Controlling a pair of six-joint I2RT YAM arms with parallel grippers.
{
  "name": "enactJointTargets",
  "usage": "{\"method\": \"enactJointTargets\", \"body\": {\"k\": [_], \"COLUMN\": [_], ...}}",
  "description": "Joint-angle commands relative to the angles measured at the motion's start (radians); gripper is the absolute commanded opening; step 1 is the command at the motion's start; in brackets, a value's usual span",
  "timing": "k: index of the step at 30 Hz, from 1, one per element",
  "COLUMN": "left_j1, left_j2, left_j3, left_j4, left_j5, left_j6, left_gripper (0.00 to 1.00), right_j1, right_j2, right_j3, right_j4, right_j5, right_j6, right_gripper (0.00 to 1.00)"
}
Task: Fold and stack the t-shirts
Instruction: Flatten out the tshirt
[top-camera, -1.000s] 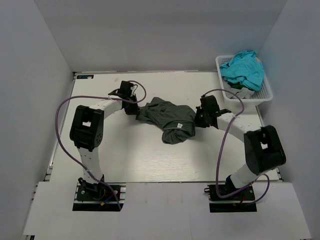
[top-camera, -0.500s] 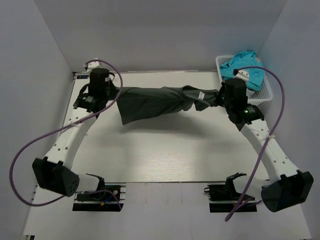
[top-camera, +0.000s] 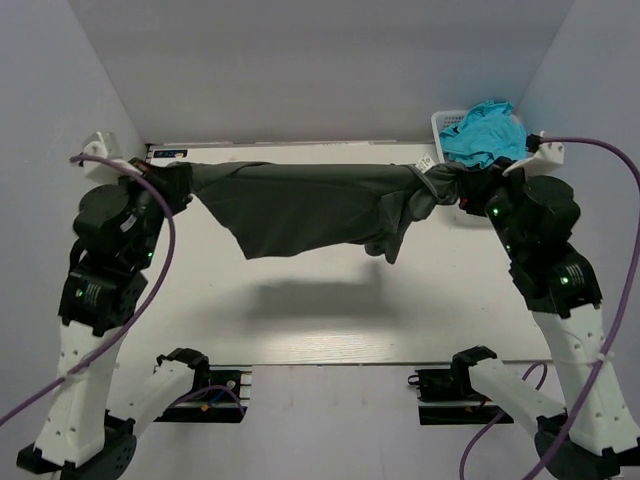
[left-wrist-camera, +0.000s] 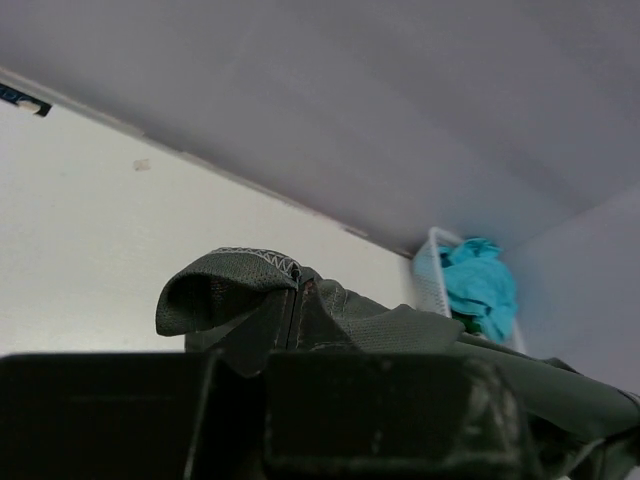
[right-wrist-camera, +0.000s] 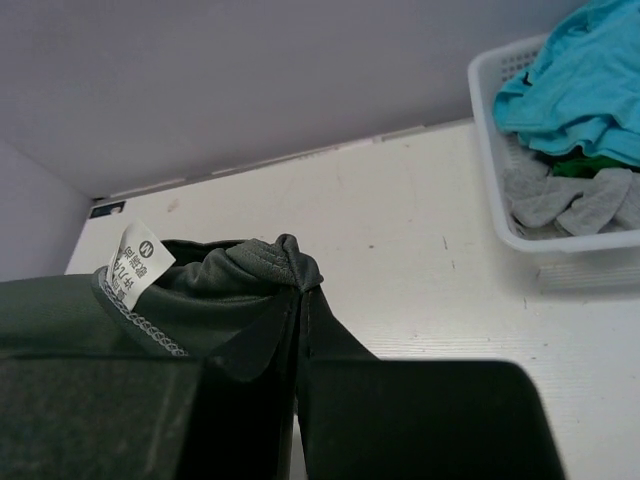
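Note:
The dark charcoal-grey t-shirt (top-camera: 310, 205) hangs stretched in the air between both grippers, high above the table, its lower part sagging in the middle. My left gripper (top-camera: 172, 185) is shut on its left end, seen bunched at the jaws in the left wrist view (left-wrist-camera: 290, 300). My right gripper (top-camera: 462, 186) is shut on its right end near the white neck label (right-wrist-camera: 137, 262); the cloth is pinched at the jaws (right-wrist-camera: 298, 290). A turquoise t-shirt (top-camera: 487, 135) and a pale grey one (right-wrist-camera: 570, 195) lie in the basket.
The white lattice basket (top-camera: 530, 190) stands at the table's back right corner, just behind my right gripper. The white table (top-camera: 320, 310) lies below the hanging shirt, which casts a shadow on it. Grey walls enclose the left, back and right sides.
Both arms have risen and spread apart, lifting the charcoal shirt from a crumpled heap on the table into a taut span in the air.

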Motion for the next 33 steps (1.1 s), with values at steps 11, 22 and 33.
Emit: {"method": "enactJointTargets", "body": {"k": [11,22,33], "left_j1": [0.03,0.078,0.122], "left_j2": [0.004,0.729,1.066], "left_j3": [0.01,0.132,0.353], "left_j4": [-0.053,-0.028,-0.255], "left_j5": [0.04,-0.126,-0.037], "left_j6": [-0.045,-0.045,-0.04], "left_gripper": [0.0,0.06,1.0], "right_j1": [-0.02,-0.026,-0.023], "right_j2": [-0.027,0.711,0.831], "right_j3": [-0.006,0.151,0.184], "right_j4": [-0.05,0.024,0.008], "right_j5": [-0.077,-0.077,-0.177], "right_j6": [-0.01,-0.021,-0.082], "right_gripper": [0.0,0.03,0.9]}}
